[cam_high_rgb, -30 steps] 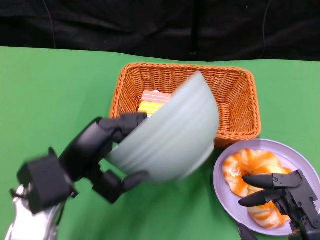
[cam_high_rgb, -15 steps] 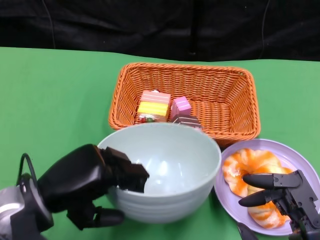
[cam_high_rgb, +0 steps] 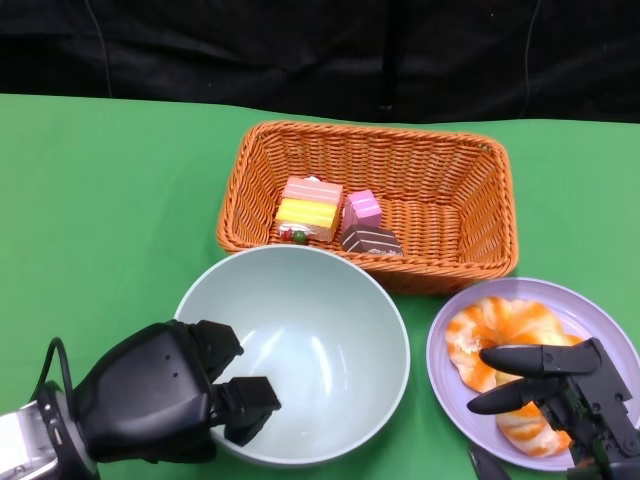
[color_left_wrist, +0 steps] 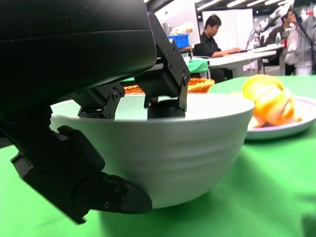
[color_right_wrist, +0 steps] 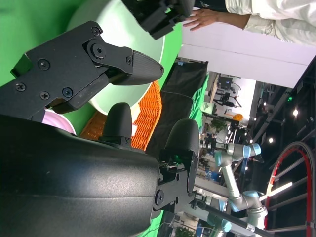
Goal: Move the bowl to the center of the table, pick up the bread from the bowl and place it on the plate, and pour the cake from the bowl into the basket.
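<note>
With cake [cam_high_rgb: 310, 209] lying in the basket [cam_high_rgb: 455, 165] and bread [cam_high_rgb: 497, 335] on the plate [cam_high_rgb: 592, 305], nearly done — left hand [cam_high_rgb: 165, 390] grips the upright, empty bowl [cam_high_rgb: 330, 340] on the counter [cam_high_rgb: 110, 200]; right hand [cam_high_rgb: 560, 385] hovers spread, holding nothing. Next: release bowl.

**Around the green table**

A green table [cam_high_rgb: 110, 190] fills the head view, with a black backdrop [cam_high_rgb: 300, 50] hanging behind its far edge. The right wrist view shows a person's hand and pale sleeve [color_right_wrist: 217, 17]. In the left wrist view, a seated person [color_left_wrist: 212, 37] works at a distant desk, possibly beside a blue bin [color_left_wrist: 177, 39].
</note>
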